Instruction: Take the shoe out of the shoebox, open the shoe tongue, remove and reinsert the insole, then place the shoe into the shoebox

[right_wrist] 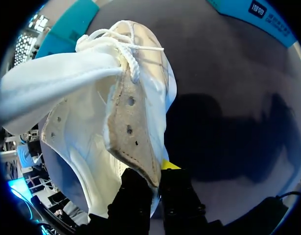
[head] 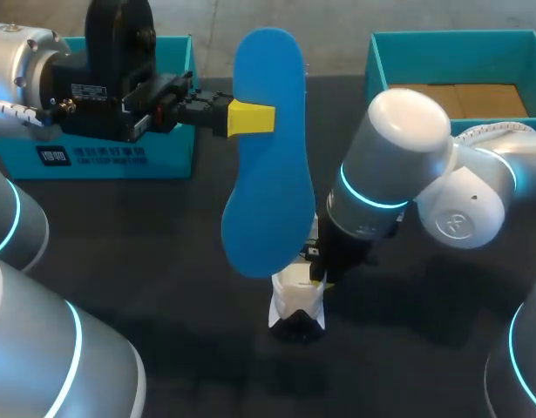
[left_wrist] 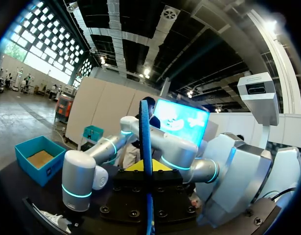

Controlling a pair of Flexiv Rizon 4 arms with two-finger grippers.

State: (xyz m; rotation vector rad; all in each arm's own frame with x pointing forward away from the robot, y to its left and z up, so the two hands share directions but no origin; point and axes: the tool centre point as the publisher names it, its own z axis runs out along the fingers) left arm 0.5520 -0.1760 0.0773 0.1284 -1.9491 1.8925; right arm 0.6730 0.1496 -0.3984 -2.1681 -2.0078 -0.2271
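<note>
The shoe [head: 295,305] sits on the dark table [head: 163,261] just to the six o'clock side of the head view's middle, partly hidden behind the blue insole; the right gripper [head: 322,272] is clenched on it, and the right wrist view shows one eyelet flap pinched between the fingers, with the laces bunched at the far end and the white tongue pulled out to one side; the shoe's long axis runs straight out ahead of those fingers, but I cannot tell toe from heel. The blue insole [head: 266,157] is out of the shoe and held in the air above it; the left gripper [head: 250,117] is clamped on its nine o'clock edge near the upper end; its long axis runs roughly twelve to six, its flat face is up toward the head camera, and its broader end hangs well above the shoe. I judge removal done and reinsertion next; that calls for turning the insole in line with the shoe's opening and feeding it in lengthwise while the right gripper keeps the flap spread. The open shoebox [head: 451,43] waits at about one o'clock, well apart.
</note>
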